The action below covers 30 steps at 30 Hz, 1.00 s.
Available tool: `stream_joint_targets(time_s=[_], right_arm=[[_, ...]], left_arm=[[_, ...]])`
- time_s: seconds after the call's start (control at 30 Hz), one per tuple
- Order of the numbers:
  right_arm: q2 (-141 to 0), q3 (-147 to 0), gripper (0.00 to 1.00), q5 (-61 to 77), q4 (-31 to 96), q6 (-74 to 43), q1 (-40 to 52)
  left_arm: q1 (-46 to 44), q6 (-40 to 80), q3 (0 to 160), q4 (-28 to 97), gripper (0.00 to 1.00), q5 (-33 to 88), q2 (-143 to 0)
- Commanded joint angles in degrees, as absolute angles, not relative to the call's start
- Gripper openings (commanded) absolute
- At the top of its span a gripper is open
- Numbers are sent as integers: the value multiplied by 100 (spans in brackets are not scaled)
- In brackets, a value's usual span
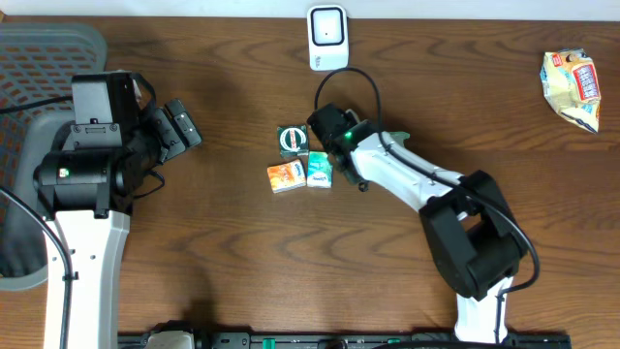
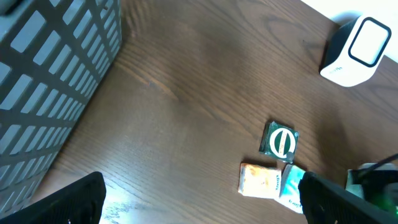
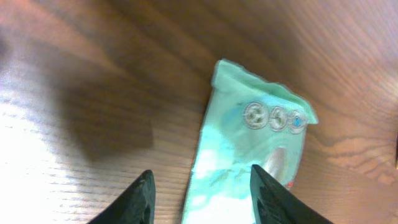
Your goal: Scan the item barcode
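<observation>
Where right pincer gapes — teal packet lies.

This was a robotics lab bench dressed as a shop checkout — a left arm and a right arm rose from the near edge of a wood-grain table. A white barcode scanner stood at the far edge, small retail packets lay mid-table, a grey mesh basket sat left and a snack bag far right.
</observation>
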<state>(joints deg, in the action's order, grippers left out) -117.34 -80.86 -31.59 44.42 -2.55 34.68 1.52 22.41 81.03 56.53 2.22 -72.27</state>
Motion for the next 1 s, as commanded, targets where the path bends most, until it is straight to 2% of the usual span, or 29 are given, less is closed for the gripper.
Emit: stream_joint_targets(time_s=[0.0, 0.1, 0.27, 0.33, 0.5, 0.63, 0.7, 0.73, 0.83, 0.87, 0.97], right_arm=[[-11321, -8416, 54, -3173, 4451, -443, 3070], [-11284, -8425, 57, -2930, 4484, -429, 2687], [-11295, -8361, 59, -528, 4569, 132, 1977], [-11295, -8291, 62, 19, 4565, 180, 1791], [-11297, -8075, 61, 274, 4508, 178, 1610], [-11303, -7808, 46, 272, 4351, 174, 1614], [-11308, -7634, 45, 270, 4176, 80, 1623], [-11316, -7537, 40, 272, 4060, 1, 1623], [-11316, -7413, 16, 272, 3892, -209, 1623], [-11312, -7432, 11, 272, 3859, -298, 1623], [-11244, -7658, 9, 272, 3822, -572, 1623]], left_arm=[[187, 2165, 8154, 5658, 98, 167, -7223], [187, 2165, 8154, 5655, 98, 167, -7223], [187, 2165, 8154, 5655, 98, 167, -7223], [187, 2165, 8154, 5655, 98, 167, -7223], [187, 2165, 8154, 5658, 98, 167, -7223], [187, 2165, 8154, 5658, 98, 167, -7223], [187, 2165, 8154, 5655, 98, 167, -7223], [187, 2165, 8154, 5658, 98, 167, -7223], [187, 2165, 8154, 5658, 98, 167, -7223], [187, 2165, 8156, 5658, 98, 167, -7223], [187, 2165, 8154, 5658, 98, 167, -7223]])
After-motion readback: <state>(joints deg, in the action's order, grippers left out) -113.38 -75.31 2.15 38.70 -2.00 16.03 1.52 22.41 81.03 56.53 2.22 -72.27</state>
